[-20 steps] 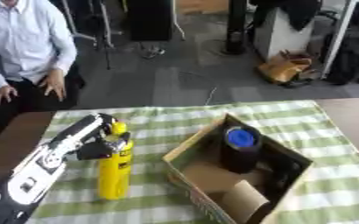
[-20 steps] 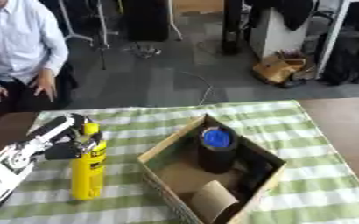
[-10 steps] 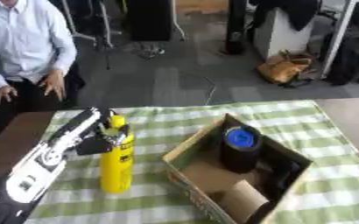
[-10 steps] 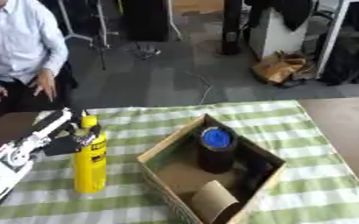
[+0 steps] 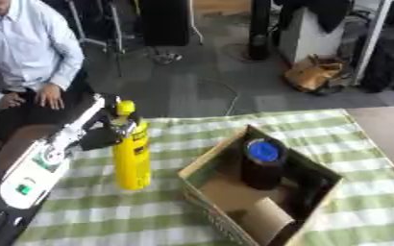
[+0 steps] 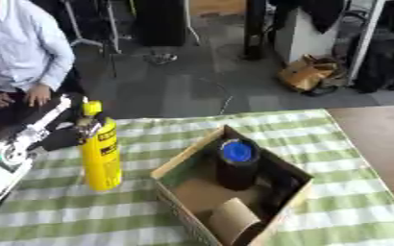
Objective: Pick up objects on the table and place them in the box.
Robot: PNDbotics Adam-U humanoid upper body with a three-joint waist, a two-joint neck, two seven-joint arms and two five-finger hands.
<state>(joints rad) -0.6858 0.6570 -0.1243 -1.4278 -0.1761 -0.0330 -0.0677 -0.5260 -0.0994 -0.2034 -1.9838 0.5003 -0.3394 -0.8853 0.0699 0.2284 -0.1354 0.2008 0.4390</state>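
**Item in transit: yellow bottle, held upright near the box**

- Yellow bottle (image 5: 131, 156): tall, capped, upright, its base lifted clear of the checked tablecloth (image 5: 234, 126). It is left of the box and apart from it.
- My left hand (image 5: 99, 136): fingers curled round the bottle's upper part, just under the cap. I grip high, I judge, so the body hangs plumb and can clear the box wall.
- My right hand: in neither view.
- Cardboard box (image 5: 202, 165): open-topped, set askew on the cloth. Inside stand a dark cylinder with a blue lid (image 5: 262, 163) and a brown roll (image 6: 229, 220) (lying toward the near corner).
- Remaining step, as I judge it: carry the bottle right and lower it into the free space.
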